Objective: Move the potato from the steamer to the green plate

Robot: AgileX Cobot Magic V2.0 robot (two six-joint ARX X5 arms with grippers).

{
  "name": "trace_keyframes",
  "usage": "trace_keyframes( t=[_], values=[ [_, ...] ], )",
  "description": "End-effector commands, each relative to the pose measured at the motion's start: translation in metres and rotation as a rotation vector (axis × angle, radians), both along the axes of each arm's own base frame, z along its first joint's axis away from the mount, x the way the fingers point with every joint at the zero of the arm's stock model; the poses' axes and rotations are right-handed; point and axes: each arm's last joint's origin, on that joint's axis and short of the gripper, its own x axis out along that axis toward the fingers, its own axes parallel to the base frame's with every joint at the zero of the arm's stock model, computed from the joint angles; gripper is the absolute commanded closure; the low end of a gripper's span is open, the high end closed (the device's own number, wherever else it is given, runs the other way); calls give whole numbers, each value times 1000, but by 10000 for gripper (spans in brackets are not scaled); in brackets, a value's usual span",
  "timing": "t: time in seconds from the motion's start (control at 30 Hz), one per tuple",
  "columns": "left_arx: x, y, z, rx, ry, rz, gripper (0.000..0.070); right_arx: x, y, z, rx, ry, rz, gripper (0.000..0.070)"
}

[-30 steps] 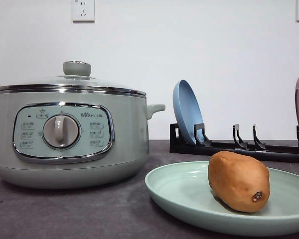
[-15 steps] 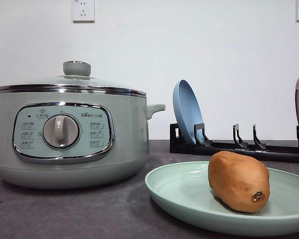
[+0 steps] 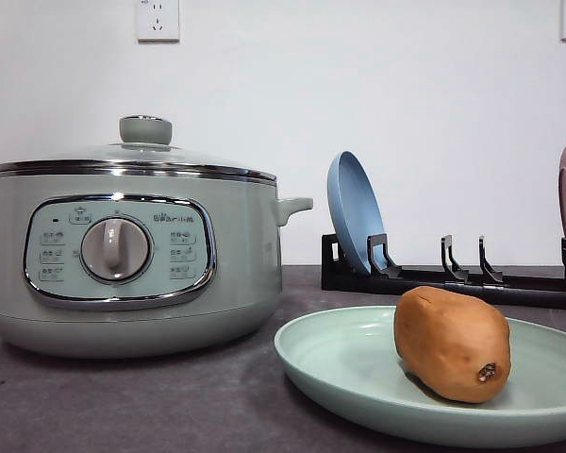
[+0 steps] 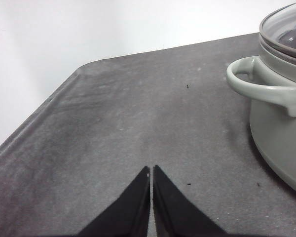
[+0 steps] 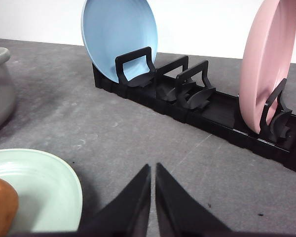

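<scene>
Three views, entered in turn.

Front view: you have the potato (image 3: 452, 343) lying on the green plate (image 3: 344, 363), right of the steamer (image 3: 132, 243), whose glass lid (image 3: 137, 151) sits in place. The potato's long axis runs left to right and tips slightly down toward its dark-spotted end, at the right and toward you. Behind it, a black rack (image 3: 453, 276) carries a blue plate (image 3: 356, 213) on edge. By this, the transfer looks done.

Left wrist view: your left claw (image 4: 151, 173) is clenched, tips together, holding nothing, over bare worktop (image 4: 113, 123). The steamer's side handle (image 4: 266, 88) stands off to one side; the potato lies beyond the pot from this arm.

Right wrist view: your right claw (image 5: 153, 170) is likewise clenched and empty. The green plate's rim (image 5: 49, 173) with a sliver of potato (image 5: 1, 207) lies just beside it; the rack with blue plate (image 5: 121, 37) and pink plate (image 5: 264, 69) stands ahead. The right arm is the nearer one.
</scene>
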Motion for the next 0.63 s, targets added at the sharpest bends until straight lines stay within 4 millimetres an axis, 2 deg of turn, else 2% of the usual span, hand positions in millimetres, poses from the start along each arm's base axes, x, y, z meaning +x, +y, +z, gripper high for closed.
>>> trace_keyframes(
  t=[0.0,0.6],
  values=[
    [1,0,-7,13,28,-3,700,0,0,-1,13,7,-4,696],
    [1,0,-7,13,28,-3,700,0,0,-1,13,7,-4,696]
  ],
)
